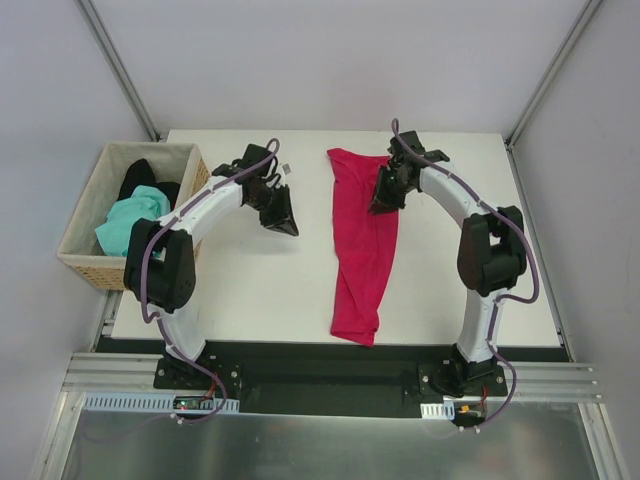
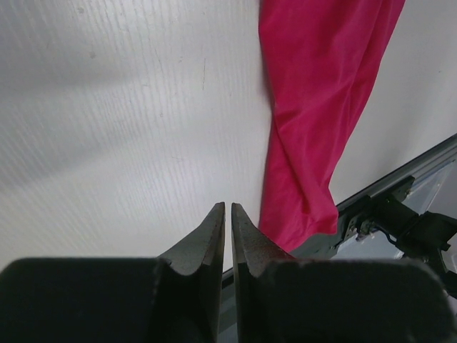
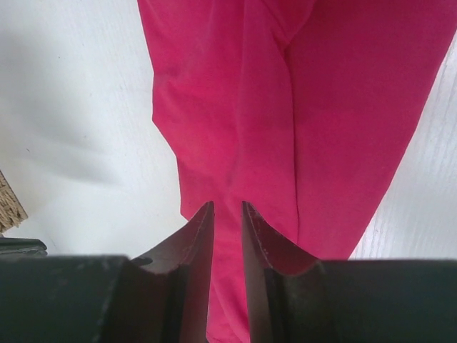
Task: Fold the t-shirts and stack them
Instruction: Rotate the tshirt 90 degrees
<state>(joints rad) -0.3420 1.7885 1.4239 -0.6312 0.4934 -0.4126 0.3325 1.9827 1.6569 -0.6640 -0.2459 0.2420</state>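
The crimson t-shirt (image 1: 365,235) lies on the white table as a long narrow strip running from the far middle toward the near edge. My right gripper (image 1: 385,200) hovers over its upper part. In the right wrist view its fingers (image 3: 227,206) stand slightly open, with the crimson cloth (image 3: 285,107) showing below the gap and nothing pinched. My left gripper (image 1: 283,222) is shut over bare table left of the shirt, its tips (image 2: 228,206) almost touching, the crimson shirt (image 2: 321,107) off to its right. A mint-green t-shirt (image 1: 130,222) and a black t-shirt (image 1: 140,178) lie bunched in the basket.
The tan wicker basket (image 1: 100,272) stands at the table's left edge, beside the left arm. Bare white tabletop (image 1: 250,290) lies between the left arm and the crimson t-shirt. A metal rail (image 2: 400,207) with cables runs along the near edge.
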